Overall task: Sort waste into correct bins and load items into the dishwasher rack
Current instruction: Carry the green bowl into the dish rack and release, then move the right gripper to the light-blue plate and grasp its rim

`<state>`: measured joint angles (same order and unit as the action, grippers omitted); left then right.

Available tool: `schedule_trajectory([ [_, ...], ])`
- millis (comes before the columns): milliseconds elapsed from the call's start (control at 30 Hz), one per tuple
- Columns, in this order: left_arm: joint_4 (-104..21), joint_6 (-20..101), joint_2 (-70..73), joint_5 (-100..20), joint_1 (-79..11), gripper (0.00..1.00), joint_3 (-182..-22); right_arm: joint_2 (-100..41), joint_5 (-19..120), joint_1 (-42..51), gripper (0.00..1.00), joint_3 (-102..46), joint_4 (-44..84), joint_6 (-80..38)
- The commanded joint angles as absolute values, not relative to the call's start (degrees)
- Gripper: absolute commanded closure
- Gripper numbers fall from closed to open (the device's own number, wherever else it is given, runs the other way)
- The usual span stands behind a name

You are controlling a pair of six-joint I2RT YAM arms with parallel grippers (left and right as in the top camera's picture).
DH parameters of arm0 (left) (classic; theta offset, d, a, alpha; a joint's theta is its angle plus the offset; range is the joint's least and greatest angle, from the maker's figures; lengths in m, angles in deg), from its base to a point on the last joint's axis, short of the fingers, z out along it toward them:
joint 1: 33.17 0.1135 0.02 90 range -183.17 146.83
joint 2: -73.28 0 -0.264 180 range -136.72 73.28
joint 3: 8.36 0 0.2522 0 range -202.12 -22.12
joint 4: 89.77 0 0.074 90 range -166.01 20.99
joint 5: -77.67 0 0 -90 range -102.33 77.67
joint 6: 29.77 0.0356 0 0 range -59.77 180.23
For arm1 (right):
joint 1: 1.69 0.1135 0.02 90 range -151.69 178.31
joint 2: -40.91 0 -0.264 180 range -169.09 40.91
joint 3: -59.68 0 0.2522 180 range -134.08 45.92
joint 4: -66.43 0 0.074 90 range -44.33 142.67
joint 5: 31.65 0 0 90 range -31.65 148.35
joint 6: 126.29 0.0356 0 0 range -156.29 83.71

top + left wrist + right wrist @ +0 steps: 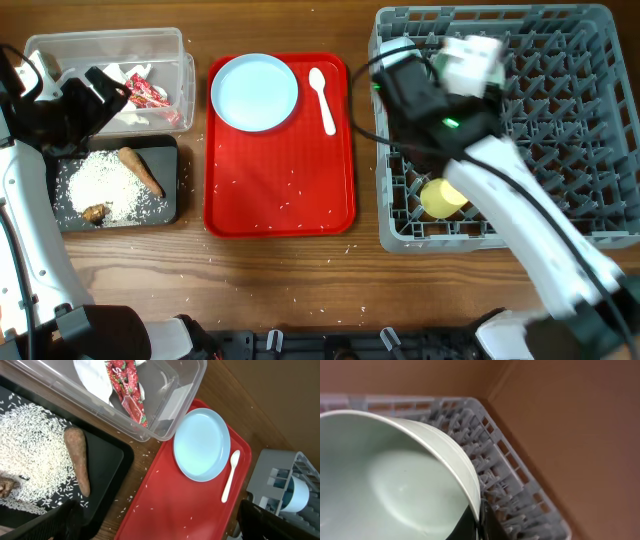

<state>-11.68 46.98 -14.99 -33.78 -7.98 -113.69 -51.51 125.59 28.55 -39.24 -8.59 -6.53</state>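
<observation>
Overhead: dishwasher rack sits on the right of the tabletop, w/ the yellow cup in its lower-left corner. The right arm is over the rack's upper-left part w/ the pale green bowl, which is blurred. The red tray mid-tabletop carries the plate & spoon. The black tray holds rice, the carrot stick & the brown lump.

Left wrist: we see the left end effector spread wide, nothing in it. The clear tub holds the napkin + red wrapper. A pale blue bowl stands in the rack.

Right wrist: the right end effector is clamped on the green bowl's rim, w/ the bowl tilted above the rack pegs.
</observation>
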Motion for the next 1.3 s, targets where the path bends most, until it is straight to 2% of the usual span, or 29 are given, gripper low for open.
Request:
schedule_trajectory([
  [0,-11.7,46.3,-14.9,-33.9,-7.8,0.0,-114.3,-60.5,132.5,28.9,0.96,-38.8,-7.2,-19.7],
  [233,-11.7,46.3,-14.9,-33.9,-7.8,0.0,-114.3,-69.1,126.6,28.9,0.96,-38.8,-7.2,-19.8],
  [367,-11.7,46.3,-14.9,-33.9,-7.8,0.0,-114.3,-69.8,117.4,29.1,0.96,-38.8,-7.6,-19.8],
  [700,-11.7,46.3,-14.9,-33.9,-7.8,0.0,-114.3,-69.8,110.2,34.0,0.95,-38.8,-11.5,-19.8],
  [733,-11.7,46.3,-14.9,-33.9,-7.8,0.0,-114.3,-69.8,108.2,34.6,0.93,-38.8,-11.5,-19.8],
  [833,-11.7,46.3,-14.9,-33.9,-7.8,0.0,-114.3,-69.8,104.2,35.7,0.7,-38.8,-11.4,-19.7],
  [867,-11.7,46.3,-14.9,-33.9,-7.8,0.0,-114.3,-69.8,103.2,35.8,0.52,-38.9,-11.4,-19.7],
  [900,-11.7,46.3,-14.9,-33.9,-7.8,0.0,-114.3,-69.8,102.1,35.8,0.47,-39.0,-11.4,-19.6],
  [1100,-11.7,46.3,-14.9,-33.9,-7.8,0.0,-114.3,-68.4,97.1,35.8,0.37,-41.8,-11.2,-19.6],
  [1267,-11.7,46.3,-14.9,-33.9,-7.8,0.0,-114.3,-62.2,93.5,35.8,0.16,-45.5,-11.2,-19.8],
])
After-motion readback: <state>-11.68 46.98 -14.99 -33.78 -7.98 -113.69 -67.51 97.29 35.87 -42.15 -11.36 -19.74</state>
